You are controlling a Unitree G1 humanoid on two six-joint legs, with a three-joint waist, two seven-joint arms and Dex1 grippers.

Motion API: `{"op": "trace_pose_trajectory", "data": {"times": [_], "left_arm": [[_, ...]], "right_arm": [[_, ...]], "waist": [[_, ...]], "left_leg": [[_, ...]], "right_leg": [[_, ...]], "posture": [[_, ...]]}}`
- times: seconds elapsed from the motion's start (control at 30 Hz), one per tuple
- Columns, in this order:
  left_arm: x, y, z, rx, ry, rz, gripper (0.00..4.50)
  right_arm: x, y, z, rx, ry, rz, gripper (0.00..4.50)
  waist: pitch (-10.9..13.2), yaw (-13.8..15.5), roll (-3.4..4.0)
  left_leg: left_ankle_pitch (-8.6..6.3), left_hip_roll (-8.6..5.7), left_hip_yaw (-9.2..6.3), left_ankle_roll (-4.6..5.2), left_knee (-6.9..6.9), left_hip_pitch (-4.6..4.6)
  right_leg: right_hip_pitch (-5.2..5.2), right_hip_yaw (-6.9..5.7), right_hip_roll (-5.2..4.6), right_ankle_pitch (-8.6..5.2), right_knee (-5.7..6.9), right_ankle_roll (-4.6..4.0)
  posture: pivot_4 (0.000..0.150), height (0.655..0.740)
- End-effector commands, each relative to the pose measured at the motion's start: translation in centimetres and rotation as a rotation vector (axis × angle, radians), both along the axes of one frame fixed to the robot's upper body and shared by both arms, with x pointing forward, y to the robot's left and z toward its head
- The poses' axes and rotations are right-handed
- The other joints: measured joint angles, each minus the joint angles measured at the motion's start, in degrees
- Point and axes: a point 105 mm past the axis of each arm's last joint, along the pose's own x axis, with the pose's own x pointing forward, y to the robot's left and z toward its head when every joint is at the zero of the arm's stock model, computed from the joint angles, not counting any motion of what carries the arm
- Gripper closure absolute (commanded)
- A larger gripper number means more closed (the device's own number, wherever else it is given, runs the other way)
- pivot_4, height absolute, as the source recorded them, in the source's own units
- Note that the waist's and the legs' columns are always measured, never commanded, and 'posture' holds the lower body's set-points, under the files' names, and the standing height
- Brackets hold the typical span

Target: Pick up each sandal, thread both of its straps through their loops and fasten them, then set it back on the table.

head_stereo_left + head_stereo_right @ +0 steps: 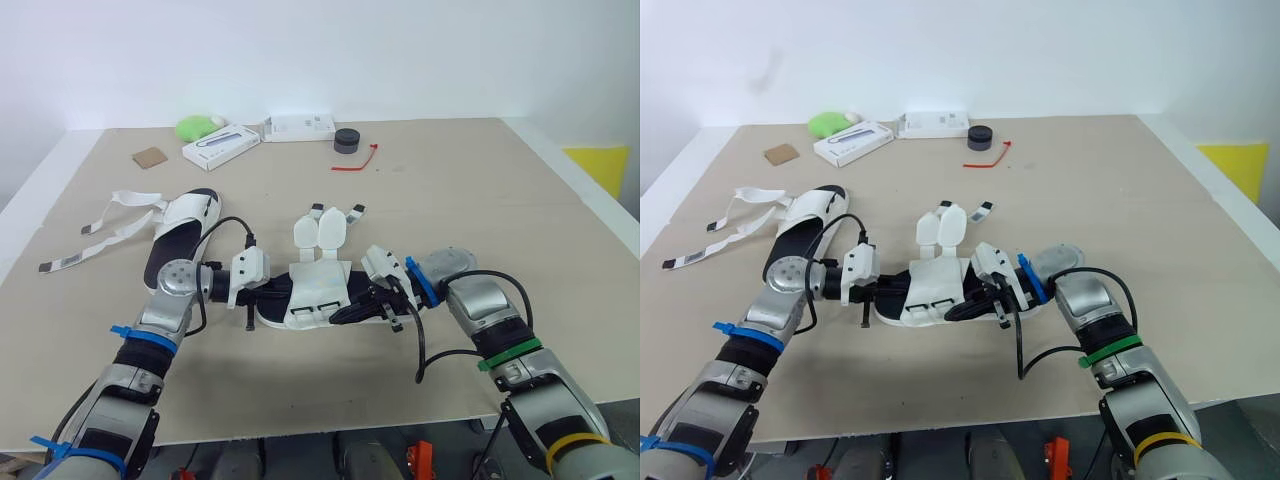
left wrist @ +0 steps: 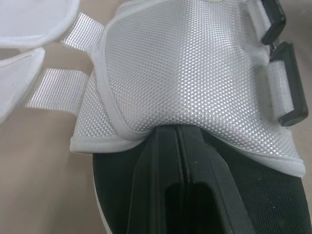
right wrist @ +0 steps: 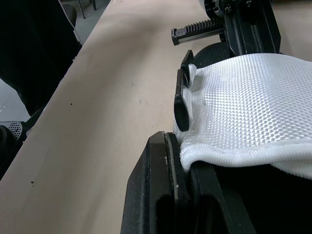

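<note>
Near sandal [image 1: 315, 290]: laid on the table [image 1: 480, 200] between both grippers, its 2 straps [image 1: 325, 228] splayed open, unthreaded.
Left gripper [image 1: 268, 292]: fingers pressed together, tips tucked under the mesh upper's edge; no pinch could be confirmed.
Right gripper [image 1: 352, 310]: clamped on the upper's opposite edge.
Risk: the thin mesh could be pulled free on lifting, so the sandal might be twisted or dropped.
</note>
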Motion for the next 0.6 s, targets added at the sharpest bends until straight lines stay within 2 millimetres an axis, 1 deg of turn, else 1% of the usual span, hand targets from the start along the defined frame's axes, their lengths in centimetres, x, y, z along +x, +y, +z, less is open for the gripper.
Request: {"op": "trace_pose_trajectory", "data": {"times": [0.03, 0.13, 0.23, 0.37, 0.5, 0.6], "left_arm": [[-3.5, -0.8, -4.8, 0.146, 0.144, -0.203, 4.46], [-3.3, -0.6, -4.8, 0.157, 0.165, -0.203, 4.46], [-2.8, -0.4, -5.2, 0.172, 0.192, -0.179, 4.46], [-2.5, -0.8, -5.2, 0.074, 0.260, -0.111, 4.46], [-3.2, -0.6, -6.3, 0.030, 0.319, -0.060, 4.46], [-4.0, -0.4, -7.2, 0.018, 0.359, -0.037, 4.46]], "right_arm": [[-0.5, 1.3, 1.1, 0.055, -0.027, 0.043, 4.50], [-0.5, 1.4, 1.1, 0.056, -0.027, 0.040, 4.50], [-0.6, 1.3, 1.1, 0.049, -0.032, 0.038, 4.50], [-0.5, 1.3, 1.2, 0.054, -0.039, 0.026, 4.50], [-0.8, 1.3, 1.4, 0.059, -0.043, 0.024, 4.50], [-0.9, 1.3, 1.5, 0.058, -0.043, 0.020, 4.50]], "waist": [[-0.01, -0.03, 0.00], [-0.06, -0.12, 0.07], [-0.18, -0.13, 0.12], [-0.49, -0.12, 0.24], [-0.73, -0.11, 0.40], [-1.04, -0.11, 0.47]], "left_leg": [[0.00, 0.00, 0.00, 0.00, -0.02, 0.00], [-0.10, 0.01, 0.00, -0.09, -0.06, 0.01], [-0.25, 0.02, -0.01, -0.06, -0.06, 0.01], [-0.28, 0.01, -0.01, -0.05, -0.05, 0.04], [-0.28, 0.01, -0.02, -0.05, -0.04, 0.06], [-0.36, 0.01, -0.02, -0.07, -0.05, 0.07]], "right_leg": [[0.00, 0.00, 0.00, -0.02, 0.00, -0.01], [-0.02, 0.00, 0.01, -0.13, 0.00, -0.03], [-0.01, -0.01, 0.04, -0.16, 0.00, 0.14], [0.05, -0.01, 0.04, -0.19, 0.00, 0.17], [0.07, 0.00, 0.03, -0.30, 0.00, -0.02], [0.08, 0.00, 0.03, -0.37, 0.00, 0.08]], "posture": [[0.150, 0.7400], [0.150, 0.7400], [0.150, 0.7400], [0.150, 0.7400], [0.150, 0.7400], [0.150, 0.7400]]}}
